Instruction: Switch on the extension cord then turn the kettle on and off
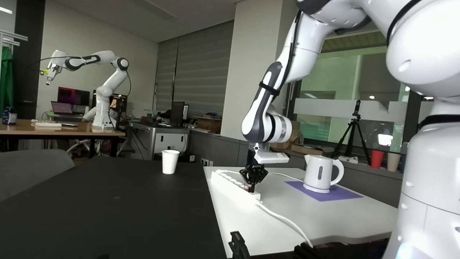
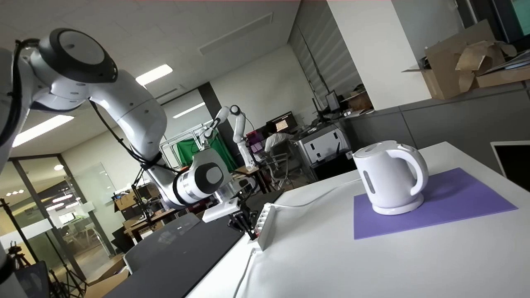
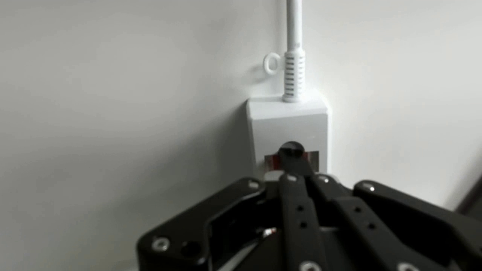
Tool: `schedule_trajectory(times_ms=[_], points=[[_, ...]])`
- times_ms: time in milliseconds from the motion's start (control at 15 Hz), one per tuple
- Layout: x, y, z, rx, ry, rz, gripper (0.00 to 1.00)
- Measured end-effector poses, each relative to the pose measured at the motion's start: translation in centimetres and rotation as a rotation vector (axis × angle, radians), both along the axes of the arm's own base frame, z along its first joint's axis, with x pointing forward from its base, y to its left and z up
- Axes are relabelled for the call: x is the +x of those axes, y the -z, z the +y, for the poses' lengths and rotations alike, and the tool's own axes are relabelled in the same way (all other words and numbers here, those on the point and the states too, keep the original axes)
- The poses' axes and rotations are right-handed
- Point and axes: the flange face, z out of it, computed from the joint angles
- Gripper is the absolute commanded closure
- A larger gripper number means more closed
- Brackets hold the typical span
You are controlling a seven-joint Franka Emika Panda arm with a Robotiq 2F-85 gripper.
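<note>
On the dark table point(image 1: 115, 208) at the left of an exterior view, a cup point(image 1: 169, 162) is standing upright, well apart from my work. Next, on the white table point(image 1: 334, 219), the strip point(image 3: 290, 127) is lying along the edge that is facing the dark one. Over the end where its cable point(image 3: 294, 22) is leaving, I am holding my jaws together, nothing showing between them, pointing down at the switch point(image 3: 275, 162). In the wrist view red is peeping out on both sides of them, so I am judging my aim fair; whether I am touching or just hovering, and whether the switch is on, I am unable to tell. To press well, I am favouring a straight downward push with stiff jaws: a slanting one is likely to be sliding the strip. If this is a rocker, pushing dead centre is risking no click, so I am meaning to lean on one half; which half is the on side is not showing. Further right, the kettle point(image 1: 318, 172) is standing upright on a mat point(image 1: 344, 194), well apart from me, waiting its turn.
</note>
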Motion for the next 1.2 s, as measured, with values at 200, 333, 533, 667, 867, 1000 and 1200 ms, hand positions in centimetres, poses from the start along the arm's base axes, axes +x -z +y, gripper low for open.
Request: schedule_trajectory(times_ms=[200, 333, 533, 667, 867, 1000, 1200], points=[[1.0, 0.1, -2.4, 0.121, -0.004, 0.062, 1.00], [2.0, 0.4, -4.2, 0.193, -0.007, 0.119, 1.00], [3.7, 0.8, -6.6, 0.264, -0.007, 0.205, 1.00], [4.5, 1.1, -7.3, 0.293, -0.008, 0.252, 1.00], [5.3, 1.3, -7.8, 0.324, -0.016, 0.297, 1.00], [5.5, 1.4, -7.9, 0.335, -0.024, 0.305, 1.00], [5.9, 1.3, -7.1, 0.328, -0.046, 0.300, 1.00]])
